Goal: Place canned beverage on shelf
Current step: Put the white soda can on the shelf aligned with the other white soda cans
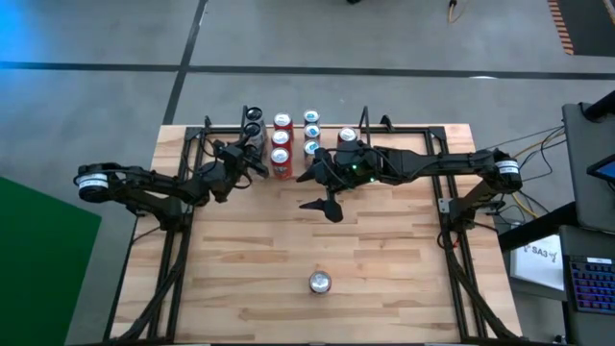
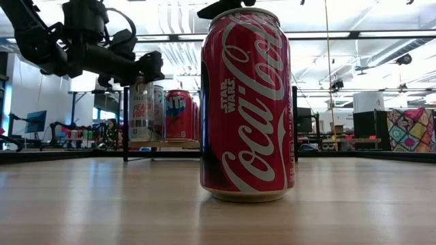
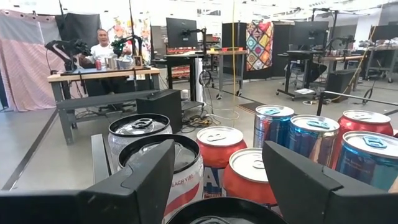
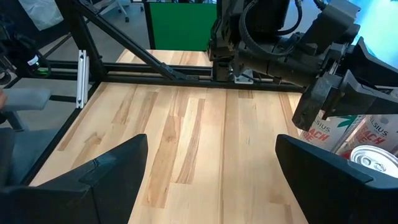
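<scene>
The shelf (image 2: pixel 170 144), a thin black rod rack with a wooden floor, stands at the table's far edge (image 1: pixel 231 144) and holds rows of upright white, red (image 1: pixel 282 144) and blue (image 1: pixel 311 130) cans. My left gripper (image 1: pixel 254 157) is at the shelf's left part, shut on a white can (image 2: pixel 141 109) beside the other white cans. My right gripper (image 4: pixel 211 180) hangs open and high over the table's middle (image 1: pixel 312 175), empty. A red cola can (image 2: pixel 246 102) stands upright on its base near the table's front edge (image 1: pixel 320 282). My left gripper pinches the white can between its two fingers, one on each side just below the top rim (image 3: pixel 224 210). The fingers lie level and come from the table's left. The can is upright, its base level with the shelf floor (image 2: pixel 141 138); whether it rests there I cannot tell.
Large black side frames (image 1: pixel 173 240) (image 1: pixel 456 240) run along the table's left and right edges. The bare wood between shelf and cola can (image 1: pixel 317 240) is free room. A silver can top (image 1: pixel 347 136) shows under the right arm. Desks, screens and a seated person lie beyond the table.
</scene>
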Tool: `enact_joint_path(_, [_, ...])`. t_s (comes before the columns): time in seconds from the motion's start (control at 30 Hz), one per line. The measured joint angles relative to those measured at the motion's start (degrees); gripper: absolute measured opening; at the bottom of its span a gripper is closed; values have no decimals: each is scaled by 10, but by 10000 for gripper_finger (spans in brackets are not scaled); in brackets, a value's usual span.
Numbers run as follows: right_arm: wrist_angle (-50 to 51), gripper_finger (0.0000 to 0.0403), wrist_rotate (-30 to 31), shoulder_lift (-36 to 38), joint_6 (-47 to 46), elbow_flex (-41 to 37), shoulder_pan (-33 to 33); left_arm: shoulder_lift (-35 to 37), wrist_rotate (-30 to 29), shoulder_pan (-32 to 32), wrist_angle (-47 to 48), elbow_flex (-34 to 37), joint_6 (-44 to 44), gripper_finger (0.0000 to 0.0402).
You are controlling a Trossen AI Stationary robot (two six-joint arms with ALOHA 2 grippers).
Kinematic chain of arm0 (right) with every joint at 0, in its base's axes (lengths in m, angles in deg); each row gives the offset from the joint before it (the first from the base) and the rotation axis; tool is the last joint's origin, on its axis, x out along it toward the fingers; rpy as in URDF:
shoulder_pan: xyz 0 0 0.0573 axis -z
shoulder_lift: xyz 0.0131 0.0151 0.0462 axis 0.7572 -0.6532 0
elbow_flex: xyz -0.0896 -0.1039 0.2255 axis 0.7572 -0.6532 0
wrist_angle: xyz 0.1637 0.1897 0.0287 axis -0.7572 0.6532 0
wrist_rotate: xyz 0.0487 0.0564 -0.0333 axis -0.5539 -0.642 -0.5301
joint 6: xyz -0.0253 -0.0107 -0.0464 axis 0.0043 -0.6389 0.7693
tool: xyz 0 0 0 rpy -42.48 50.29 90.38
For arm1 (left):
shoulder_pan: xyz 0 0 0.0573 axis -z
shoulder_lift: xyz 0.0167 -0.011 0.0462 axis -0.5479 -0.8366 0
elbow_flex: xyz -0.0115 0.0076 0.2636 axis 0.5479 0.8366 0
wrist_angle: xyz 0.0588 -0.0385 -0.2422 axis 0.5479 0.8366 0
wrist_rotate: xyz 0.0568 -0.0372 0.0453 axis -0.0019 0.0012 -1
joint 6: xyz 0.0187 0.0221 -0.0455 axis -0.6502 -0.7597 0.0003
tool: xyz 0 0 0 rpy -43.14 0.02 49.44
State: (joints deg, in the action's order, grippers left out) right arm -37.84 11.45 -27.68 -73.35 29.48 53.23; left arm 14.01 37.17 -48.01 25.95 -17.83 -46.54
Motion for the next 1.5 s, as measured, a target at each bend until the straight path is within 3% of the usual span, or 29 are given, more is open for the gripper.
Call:
enact_joint_path(0.93, [-4,343,0,0,2,-6,0,-2,16,-8,-22,0,10,224])
enact_joint_path(1.5, [-4,343,0,0,-2,-6,0,-76,15,-10,-111,-1,-22,225])
